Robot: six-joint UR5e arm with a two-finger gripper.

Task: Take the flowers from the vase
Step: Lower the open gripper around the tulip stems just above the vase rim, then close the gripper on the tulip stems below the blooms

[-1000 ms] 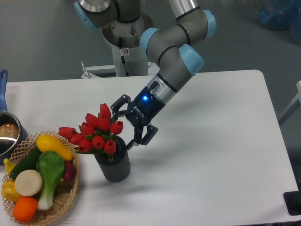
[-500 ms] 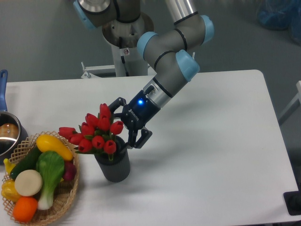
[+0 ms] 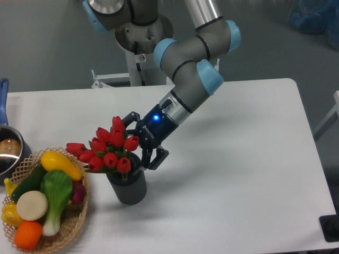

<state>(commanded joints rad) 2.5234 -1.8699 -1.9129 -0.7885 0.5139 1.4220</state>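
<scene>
Here's the arm reaching down from the upper centre, wrist angled toward the left, and the gripper [image 3: 142, 138] sits right at the edge of the flowers [image 3: 108, 148]; its jaws are spread, one finger showing above near the topmost buds and the other lower by the rim of the vase [image 3: 127, 186], with nothing pinched between them as far as I can see; that slanted approach looks chosen to slip the fingers in beside the bunch from the right, under the heads, where the stems would be; the stems themselves are hidden behind buds and leaves, so I can't tell whether the fingers touch them yet; the flowers stand in the vase, leaning left so the red buds fan out toward the wicker basket [image 3: 69, 228]; the vase stands upright on the white worktop [image 3: 238, 174], just right of that basket, which is heaped with toy vegetables [image 3: 45, 193]; a steel pot [image 3: 7, 151] with a blue handle peeks in at the far left edge; my read is that the grasp is not yet made, so the task is early, at the closing-in stage; the next move calls for squeezing on the stems rather than the soft heads, then a lift straight up; the risk, I'd judge, is the vase tipping or riding up with the bunch, being light and close to the basket.
</scene>
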